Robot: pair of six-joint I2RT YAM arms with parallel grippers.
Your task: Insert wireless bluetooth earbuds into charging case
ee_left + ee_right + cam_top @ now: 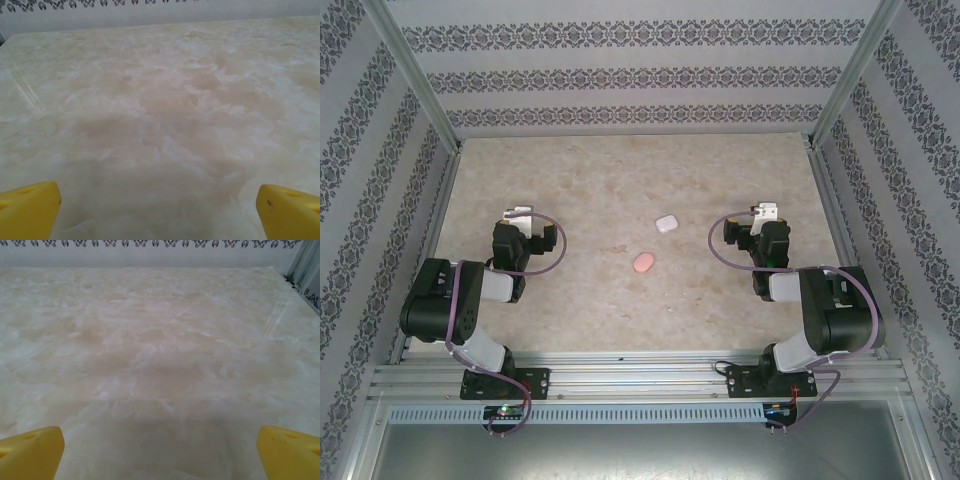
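1. The beige marbled worktop (pixel 620 310) carries two cases.
2. The left pincer (pixel 159 212) is spread wide and holds nothing.
3. The right pincer (pixel 160 452) is equally wide and empty.
4. The white charging case (pixel 667 222) lies mid-worktop between the pincers.
5. The pink charging case (pixel 644 262) lies near it, closer to the bases.

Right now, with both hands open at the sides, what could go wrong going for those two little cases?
The white case and pink case are small and lie flat on the glossy table; a grasp may push them away rather than pinch them. They sit close together between the left hand and right hand, so both arms reaching in could clash.
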